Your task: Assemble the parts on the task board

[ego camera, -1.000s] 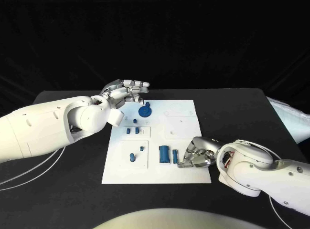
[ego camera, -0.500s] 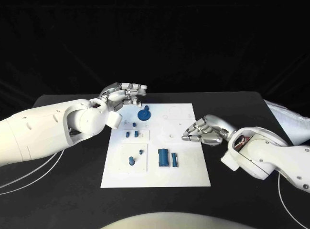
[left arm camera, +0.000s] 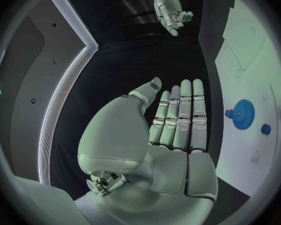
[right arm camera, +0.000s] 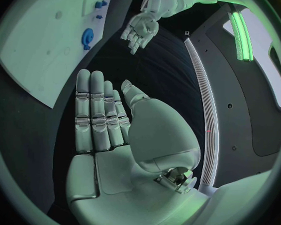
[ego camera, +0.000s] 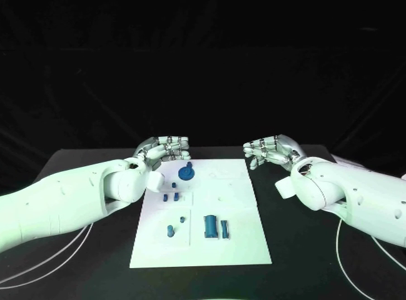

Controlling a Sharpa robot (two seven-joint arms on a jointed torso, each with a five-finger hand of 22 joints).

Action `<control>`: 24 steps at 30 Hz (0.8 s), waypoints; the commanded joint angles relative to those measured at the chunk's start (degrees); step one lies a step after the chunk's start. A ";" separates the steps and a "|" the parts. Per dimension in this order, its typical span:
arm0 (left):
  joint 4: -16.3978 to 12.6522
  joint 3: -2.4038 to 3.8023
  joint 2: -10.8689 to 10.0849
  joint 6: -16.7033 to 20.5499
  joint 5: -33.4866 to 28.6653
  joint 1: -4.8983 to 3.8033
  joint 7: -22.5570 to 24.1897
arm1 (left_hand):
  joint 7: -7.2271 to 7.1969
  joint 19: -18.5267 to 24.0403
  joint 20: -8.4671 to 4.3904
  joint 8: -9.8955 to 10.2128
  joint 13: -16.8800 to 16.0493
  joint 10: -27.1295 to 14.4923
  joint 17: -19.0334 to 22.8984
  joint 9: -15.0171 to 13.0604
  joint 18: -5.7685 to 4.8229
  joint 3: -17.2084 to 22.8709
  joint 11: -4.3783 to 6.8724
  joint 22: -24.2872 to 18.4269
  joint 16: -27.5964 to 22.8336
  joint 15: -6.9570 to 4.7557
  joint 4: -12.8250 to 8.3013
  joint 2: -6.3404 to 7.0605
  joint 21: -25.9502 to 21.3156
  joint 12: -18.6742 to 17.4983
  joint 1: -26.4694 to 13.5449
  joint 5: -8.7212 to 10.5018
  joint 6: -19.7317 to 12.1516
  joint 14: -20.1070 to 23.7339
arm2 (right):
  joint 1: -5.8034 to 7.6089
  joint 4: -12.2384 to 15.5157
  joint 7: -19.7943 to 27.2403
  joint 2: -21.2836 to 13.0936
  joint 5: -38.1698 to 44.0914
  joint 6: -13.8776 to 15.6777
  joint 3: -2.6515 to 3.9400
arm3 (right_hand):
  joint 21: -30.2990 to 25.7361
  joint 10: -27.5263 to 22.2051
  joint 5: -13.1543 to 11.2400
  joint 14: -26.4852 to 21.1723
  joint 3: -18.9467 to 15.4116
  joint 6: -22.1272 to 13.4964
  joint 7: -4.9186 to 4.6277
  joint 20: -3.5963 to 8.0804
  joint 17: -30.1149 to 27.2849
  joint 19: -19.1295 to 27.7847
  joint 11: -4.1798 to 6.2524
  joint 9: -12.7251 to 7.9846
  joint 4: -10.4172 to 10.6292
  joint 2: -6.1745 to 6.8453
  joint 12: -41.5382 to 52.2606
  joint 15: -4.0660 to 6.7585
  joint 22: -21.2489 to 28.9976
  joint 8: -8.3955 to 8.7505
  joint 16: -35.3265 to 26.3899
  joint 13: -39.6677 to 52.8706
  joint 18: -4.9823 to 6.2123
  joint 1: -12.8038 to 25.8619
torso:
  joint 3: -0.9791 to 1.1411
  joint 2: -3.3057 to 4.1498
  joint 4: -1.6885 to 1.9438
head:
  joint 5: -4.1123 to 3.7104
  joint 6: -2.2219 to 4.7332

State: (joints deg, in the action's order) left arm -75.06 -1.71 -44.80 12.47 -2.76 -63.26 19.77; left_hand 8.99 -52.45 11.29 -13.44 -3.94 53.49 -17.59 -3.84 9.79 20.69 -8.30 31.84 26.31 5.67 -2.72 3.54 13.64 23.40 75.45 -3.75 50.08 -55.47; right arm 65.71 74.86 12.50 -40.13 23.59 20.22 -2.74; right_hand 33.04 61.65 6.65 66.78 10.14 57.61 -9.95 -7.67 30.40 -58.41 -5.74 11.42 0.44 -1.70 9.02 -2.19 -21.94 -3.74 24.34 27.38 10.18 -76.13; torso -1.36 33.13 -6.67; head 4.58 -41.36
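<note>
- left hand [ego camera: 167, 149] is flat, fingers straight, holding nothing, parked at the task board's [ego camera: 243, 240] far left corner
- blue gear [ego camera: 186, 172] sits just in front of it, so lefty's closer
- right hand [ego camera: 273, 150] is flat and empty too, off the far right corner

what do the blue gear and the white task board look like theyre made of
Blue gear: probably moulded or printed plastic, with a uniform matte blue and toothed rim, no metallic glint.
Task board: looks like rigid white plastic or coated sheet, flat and matte with shallow recessed outlines; the exact material is unclear.
</note>
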 commanded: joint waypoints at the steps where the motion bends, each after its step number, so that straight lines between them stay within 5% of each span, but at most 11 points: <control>1: 1.93 0.12 1.20 3.30 -1.87 0.45 3.90 | 0.42 2.67 1.23 0.95 0.42 0.33 1.99 0.02 0.21 0.07 -0.63 -2.95 -4.76 1.07 0.60 -0.25 -3.35 -3.09 0.20 -0.19 0.95 0.86 | -0.28 -5.87 6.67 2.12 -10.23 -4.95 0.20 | -9.26 0.95 -0.90 -2.58 3.37 -1.65 -0.89 -2.33 -6.41 2.70 -1.55 -1.53 -1.73 0.88 -2.92 -2.46 6.13 0.04 -8.81 -7.53 0.62 0.24 | -0.46 -2.64 -0.15 | -0.29 2.63; 5: 3.49 0.14 2.23 4.23 -2.51 0.89 4.06 | 0.67 4.36 2.89 2.67 0.41 0.74 4.45 0.03 0.64 -0.18 -1.29 -6.73 -10.18 2.12 0.92 -0.25 -6.64 -6.57 0.62 -0.18 1.47 1.19 | -0.53 -9.53 8.10 3.93 -11.52 -6.95 0.47 | -14.47 1.75 -1.95 -3.50 6.45 -1.32 -0.78 -3.52 -11.56 1.41 -1.56 -2.61 -4.28 1.52 -3.80 -2.98 10.00 0.05 -14.47 -13.56 0.38 0.72 | -0.30 -2.95 -0.12 | -0.13 3.76; 10: 5.27 0.14 3.73 4.81 -1.65 1.31 3.86 | 1.64 4.44 3.72 4.58 0.38 1.37 7.31 0.00 0.73 -1.23 -1.51 -10.88 -15.41 2.71 1.35 -0.49 -8.95 -9.94 1.05 -0.19 2.55 0.67 | -0.87 -11.19 8.89 4.82 -11.80 -9.38 0.68 | -17.83 1.95 -1.81 -2.15 8.47 -1.63 -0.72 -3.63 -15.27 -0.60 -1.96 -3.67 -6.40 1.78 -4.05 -3.28 12.63 0.08 -17.53 -18.26 0.43 2.00 | 0.00 -3.79 -0.05 | -0.14 4.65; 15: 5.66 0.14 4.51 5.08 0.84 1.62 4.24 | 1.62 4.54 3.98 5.44 0.41 1.49 8.65 -0.02 0.80 -2.23 -1.76 -12.73 -17.47 3.11 1.74 -0.67 -9.65 -11.53 1.05 -0.20 3.05 0.58 | -1.08 -11.90 9.06 5.22 -11.07 -11.03 0.77 | -18.68 2.98 -1.33 1.13 9.65 -0.86 -0.65 -2.87 -16.88 -3.62 -1.73 -4.08 -7.45 1.41 -3.52 -2.49 13.69 -0.04 -18.16 -20.61 0.39 2.77 | 0.32 -3.73 -0.63 | 0.16 5.67; 16: 5.47 0.09 4.12 4.20 -1.13 1.53 2.59 | -1.55 18.91 -0.82 7.64 3.94 -15.06 11.22 3.84 -2.94 -7.56 1.50 -18.31 -19.96 0.24 2.72 -3.54 -13.64 -14.90 -22.21 3.75 -13.15 17.11 | -0.98 -11.56 7.07 5.06 -10.16 -7.35 0.72 | -22.77 -16.74 -6.65 -19.55 3.51 -18.08 2.50 0.26 -20.78 15.30 0.47 -6.24 -5.36 1.70 -9.02 2.19 16.06 3.74 -19.82 -22.43 -3.06 24.43 | 0.05 -3.59 -0.23 | -0.04 5.06; 19: 4.96 0.13 4.01 4.90 -1.03 1.57 2.78 | -2.18 21.88 -1.57 8.28 3.94 -18.41 11.87 3.84 -2.94 -8.86 1.88 -19.62 -20.62 -0.10 2.72 -3.54 -13.64 -15.79 -26.63 3.75 -16.20 20.46 | -1.08 -10.97 7.30 4.85 -10.45 -6.66 0.77 | -23.87 -20.54 -6.65 -23.60 2.50 -21.56 3.16 0.92 -21.76 18.94 0.98 -6.75 -4.88 1.70 -9.02 2.19 16.67 3.74 -24.34 -23.04 -3.07 29.45 | 0.11 -3.50 0.12 | -0.27 5.15; 22: 3.39 0.26 3.71 7.01 -0.73 1.69 3.35 | -2.96 25.41 -2.69 8.87 3.94 -22.45 12.52 3.84 -3.58 -10.25 2.61 -21.02 -21.28 -0.73 2.72 -3.54 -13.64 -16.67 -32.31 3.75 -20.11 24.51 | -1.39 -9.17 7.99 4.20 -11.36 -4.55 0.90 | -24.82 -24.79 -6.65 -28.07 1.16 -25.26 3.88 1.64 -22.66 23.04 1.46 -7.22 -4.49 1.70 -9.02 2.19 17.21 3.74 -24.34 -27.38 -3.98 34.26 | 0.27 -3.30 0.98 | -0.84 5.39; 23: 2.76 0.31 3.58 7.86 -0.61 1.74 3.58 | -3.21 26.46 -3.02 9.05 3.94 -23.65 12.72 3.84 -3.58 -10.64 2.81 -21.46 -21.51 -0.93 2.72 -3.54 -13.64 -16.92 -33.98 3.75 -21.29 25.71 | -1.51 -8.44 8.27 3.94 -11.73 -3.70 0.96 | -25.26 -26.75 -6.65 -30.12 0.57 -26.98 4.20 1.96 -23.07 24.91 1.68 -11.42 -0.44 1.70 -9.02 2.19 17.46 3.74 -24.34 -27.38 -4.01 36.47 | 0.39 -3.15 1.60 | -1.25 5.57; 24: 2.04 0.36 3.44 8.82 -0.47 1.80 3.84 | -3.43 27.47 -3.34 9.22 3.94 -24.81 12.92 3.84 -3.63 -11.04 3.04 -21.86 -21.67 -1.12 2.72 -3.54 -13.64 -17.18 -35.58 3.75 -22.41 26.86 | -1.65 -7.62 8.58 3.64 -12.14 -2.73 1.02 | -25.56 -28.12 -6.65 -31.55 0.16 -28.18 4.42 2.18 -23.35 26.22 5.74 -11.42 -0.44 1.70 -9.02 2.19 17.64 3.74 -24.34 -27.38 -4.00 38.01 | 0.49 -3.04 2.09 | -1.57 5.70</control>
State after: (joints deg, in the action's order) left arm -72.14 -1.41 -41.22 18.17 -3.80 -61.60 22.29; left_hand 7.53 -33.79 10.74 -5.71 -0.91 38.78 -6.33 -1.00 7.99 13.07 -7.09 13.51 6.25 6.16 -0.23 0.71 1.10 8.42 53.94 -1.08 37.46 -38.71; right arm 64.25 66.25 19.70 -36.32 12.89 14.12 -1.79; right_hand 10.15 45.36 1.35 47.64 13.89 39.80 -7.47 -7.42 9.52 -43.53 -4.93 4.62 -4.01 -0.09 1.42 -1.18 -5.81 -1.08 2.36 3.48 7.96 -51.57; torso -1.13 29.74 -6.02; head 3.72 -35.95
